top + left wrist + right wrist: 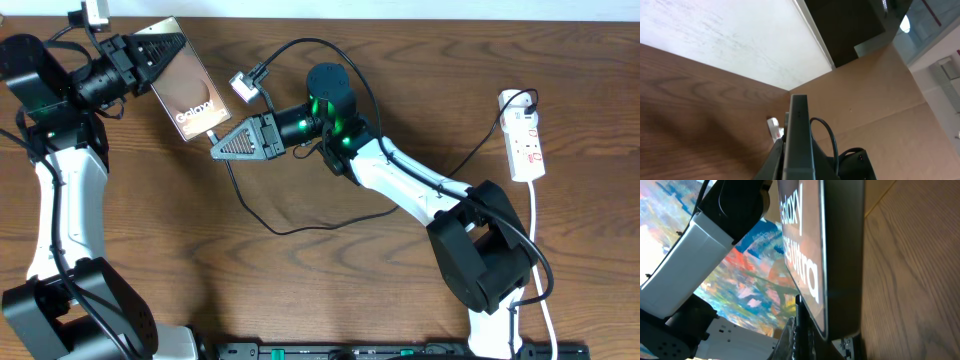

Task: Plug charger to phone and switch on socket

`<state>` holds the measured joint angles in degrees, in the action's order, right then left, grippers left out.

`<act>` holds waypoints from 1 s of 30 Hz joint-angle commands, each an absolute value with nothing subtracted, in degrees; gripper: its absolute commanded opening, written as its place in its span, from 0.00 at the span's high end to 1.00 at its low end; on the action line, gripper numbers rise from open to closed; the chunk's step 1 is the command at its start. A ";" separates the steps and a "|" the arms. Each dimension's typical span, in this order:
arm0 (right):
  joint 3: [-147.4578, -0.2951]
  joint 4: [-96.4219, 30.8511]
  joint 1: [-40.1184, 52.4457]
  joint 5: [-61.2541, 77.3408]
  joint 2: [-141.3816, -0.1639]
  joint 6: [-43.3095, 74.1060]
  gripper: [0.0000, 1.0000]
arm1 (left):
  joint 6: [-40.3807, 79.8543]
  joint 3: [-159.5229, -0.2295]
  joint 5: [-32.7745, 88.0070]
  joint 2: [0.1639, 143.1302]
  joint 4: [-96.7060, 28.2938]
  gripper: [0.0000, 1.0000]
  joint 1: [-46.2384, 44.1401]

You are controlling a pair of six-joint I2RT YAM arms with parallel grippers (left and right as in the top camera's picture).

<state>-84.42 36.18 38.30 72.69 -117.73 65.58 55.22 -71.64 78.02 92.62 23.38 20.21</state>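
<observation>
Bronze phone sits tilted above the far-left desk, clamped in the left gripper, while the right gripper, closed on the charger tip, meets its near edge, seating unclear, and the socket at far right awaits switching.

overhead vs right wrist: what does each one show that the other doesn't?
Overhead only: the socket at the table's right edge, the full loop of the charger running across the wood up to the right gripper, and the left gripper clamped on one end of the phone. Right wrist only: a close, edge-on look at the white lettering, with a blurred colourful backdrop behind. Both: the phone, the wooden table and the left arm's white link.
</observation>
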 commanded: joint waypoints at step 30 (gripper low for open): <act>-85.34 40.32 37.58 72.47 -117.34 64.42 0.99 | 53.80 -71.99 83.37 92.49 23.70 0.93 19.68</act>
<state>-84.44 40.14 38.00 73.08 -117.73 65.32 54.13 -71.64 81.30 92.62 23.24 19.81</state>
